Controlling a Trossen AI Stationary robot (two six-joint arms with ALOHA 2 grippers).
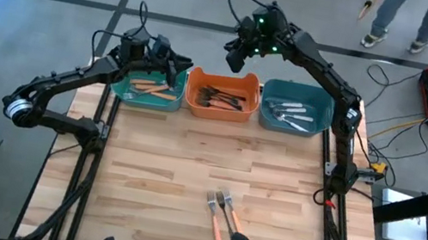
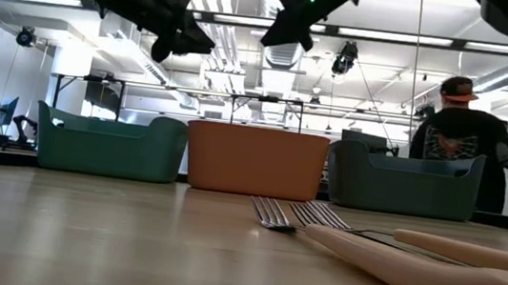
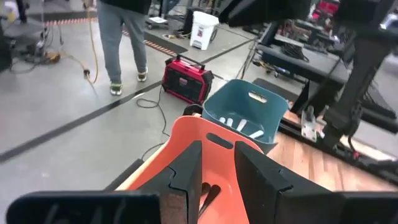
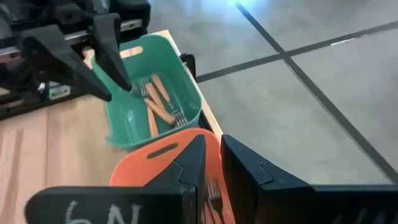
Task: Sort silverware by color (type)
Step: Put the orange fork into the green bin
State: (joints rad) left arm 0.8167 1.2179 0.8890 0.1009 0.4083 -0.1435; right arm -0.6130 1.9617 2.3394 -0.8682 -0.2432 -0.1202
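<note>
Presently, as seen from above and from both wrists:

Counter (image 1: pixel 187 177): pale wood planks; three bins in a row along the far edge.
Green bin (image 1: pixel 148 89): left end of the row; holds orange-handled forks (image 4: pixel 157 106).
Orange bin (image 1: pixel 220 95): middle; holds dark-handled forks (image 1: pixel 224 99).
Teal bin (image 1: pixel 296 109): right end; holds white-handled forks (image 1: pixel 289 113).
Loose forks (image 1: pixel 222 213): two with orange handles and a dark one between them, side by side on the near part of the counter, tines toward the bins, well apart from all three.
Left hand (image 1: pixel 172 67): raised above the green bin's right side, near the orange bin; fingers (image 3: pixel 186 171) parted by a narrow gap, nothing seen between them.
Right hand (image 1: pixel 238 54): raised over the far rim of the orange bin; fingers (image 4: pixel 239 165) close together with a thin slit between them, nothing clamped.
Low view: both hands hang high above the bin tops, clear of the rims.
Room: a person (image 2: pixel 465 138) stands behind the teal bin; red case (image 3: pixel 186 78) on the floor beyond the counter.
</note>
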